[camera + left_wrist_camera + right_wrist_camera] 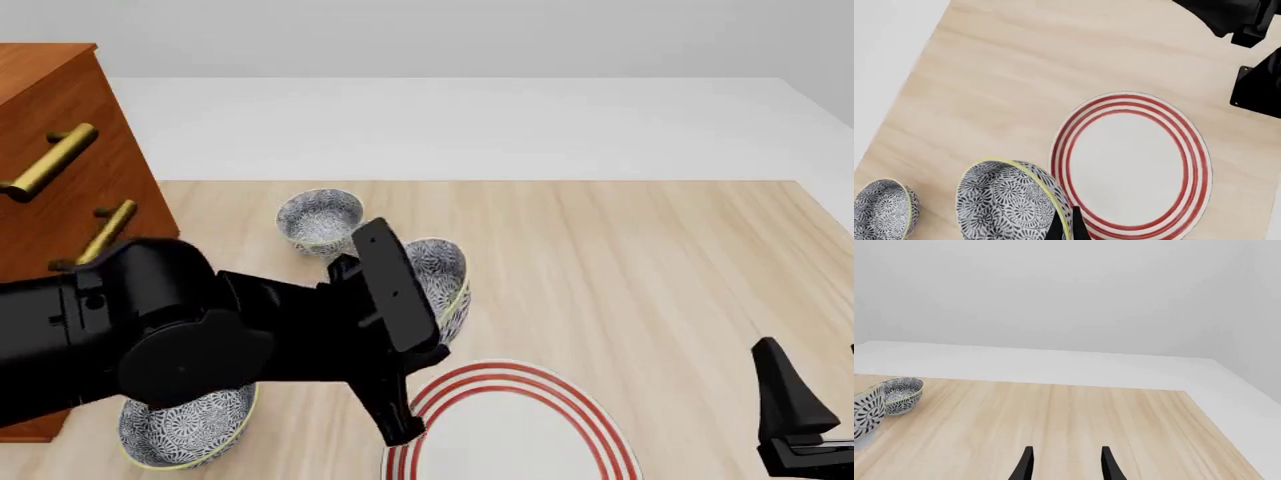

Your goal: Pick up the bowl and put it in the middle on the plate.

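The pale wooden table (641,260) fills most of the front view, with a white floor beyond its far edge. At the left edge stands a reddish-brown wooden cabinet (54,150) with brass bar handles (51,160).

The left arm (174,340), black and bulky, reaches in from the left across the near part of the table. Next in size is the large round white plate with three thin red rings near its rim (1131,162), lying flat at the near edge of the table, nothing on it.

The small round bowl with a dense blue-and-white floral pattern and a pale yellowish rim (1011,205) is held by the left gripper (1067,231) — its two dark fingertips are pinched together over the rim, one on each side of the bowl's wall. The bowl hangs tilted, off the table, just beside the plate's edge and not over its middle.

Two look-alike patterned bowls sit on the table: a far bowl (320,220) beyond the held one, upright, and a near bowl (187,425) at the left, partly hidden under the left arm.

The right gripper (1066,465) is low at the near right, well apart from the plate and bowls — its two slim black fingers stand parted with bare table between them, holding nothing.
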Controlling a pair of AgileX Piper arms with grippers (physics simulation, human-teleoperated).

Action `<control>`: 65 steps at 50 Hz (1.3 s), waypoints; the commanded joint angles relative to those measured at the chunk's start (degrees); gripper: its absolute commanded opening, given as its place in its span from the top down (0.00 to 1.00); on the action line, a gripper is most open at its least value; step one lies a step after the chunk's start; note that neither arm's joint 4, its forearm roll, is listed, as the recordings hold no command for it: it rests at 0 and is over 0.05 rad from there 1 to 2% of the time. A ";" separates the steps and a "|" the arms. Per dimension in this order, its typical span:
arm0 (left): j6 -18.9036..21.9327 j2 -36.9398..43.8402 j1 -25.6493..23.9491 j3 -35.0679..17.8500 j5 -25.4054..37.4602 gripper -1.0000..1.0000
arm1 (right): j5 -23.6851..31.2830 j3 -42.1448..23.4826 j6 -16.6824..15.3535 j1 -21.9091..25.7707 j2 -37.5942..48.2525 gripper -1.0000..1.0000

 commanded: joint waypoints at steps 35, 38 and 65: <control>-4.84 4.43 -17.29 -4.57 3.07 1.00 | 0.23 -0.22 -0.01 0.05 0.00 0.00; -4.95 4.66 -17.16 -3.38 2.61 1.00 | 0.14 -0.12 0.02 0.04 0.00 0.00; -7.27 10.53 -19.56 -1.10 -0.88 1.00 | 0.11 -0.09 0.00 0.05 0.00 0.00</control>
